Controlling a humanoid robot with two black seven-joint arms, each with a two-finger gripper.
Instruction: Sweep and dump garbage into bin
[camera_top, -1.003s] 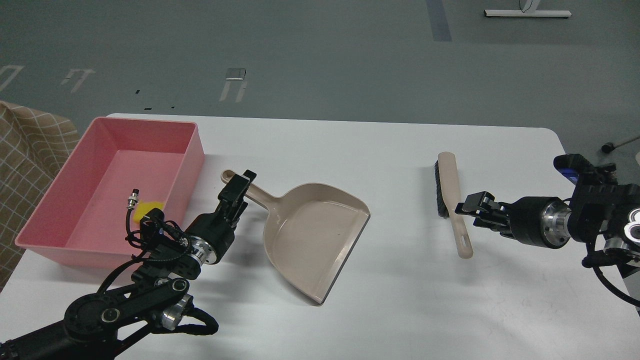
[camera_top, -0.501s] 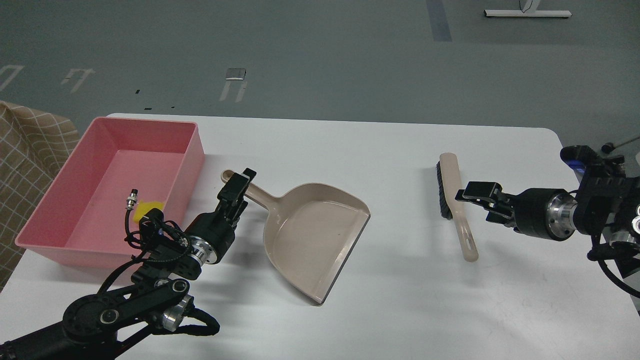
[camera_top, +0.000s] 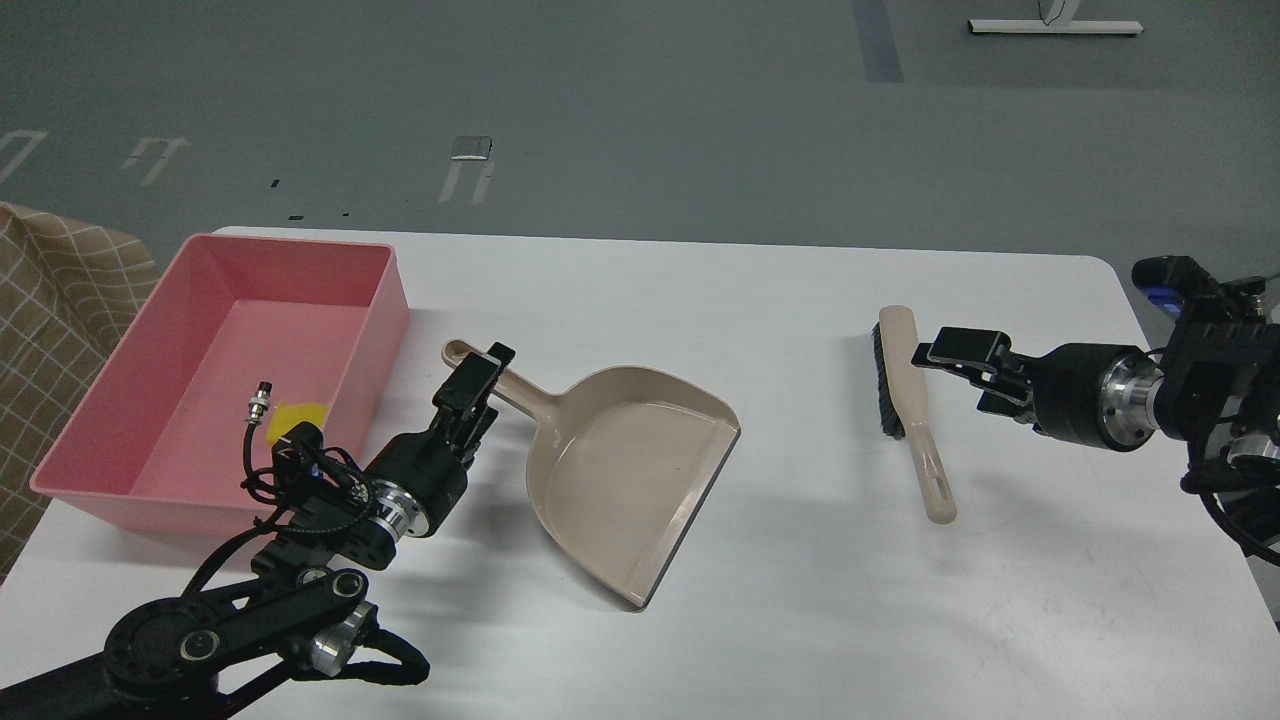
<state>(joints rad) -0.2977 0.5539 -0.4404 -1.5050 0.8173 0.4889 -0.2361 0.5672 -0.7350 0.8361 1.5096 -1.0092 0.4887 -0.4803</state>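
Observation:
The pink bin (camera_top: 385, 300) stands at the table's left. A yellow chunk of garbage (camera_top: 298, 412) lies inside it near the front wall; the bread wedge is not visible. The beige dustpan (camera_top: 625, 470) lies flat and empty in the middle of the table, handle pointing toward the bin. My left gripper (camera_top: 478, 372) straddles the dustpan's handle with its fingers apart. The beige brush (camera_top: 912, 400) with black bristles lies on the table at the right. My right gripper (camera_top: 950, 352) is open and empty, hovering just right of the brush's upper part.
The white table (camera_top: 800, 600) has a rounded far right corner and its right edge runs close to my right arm. A checked tan cloth (camera_top: 50, 300) lies off the table's left side. My left arm's cables reach over the bin's front wall.
My right gripper has let go of the brush handle and moved up and right; the brush shifted slightly and now lies still. My left arm has drawn back a little; the dustpan has not moved.

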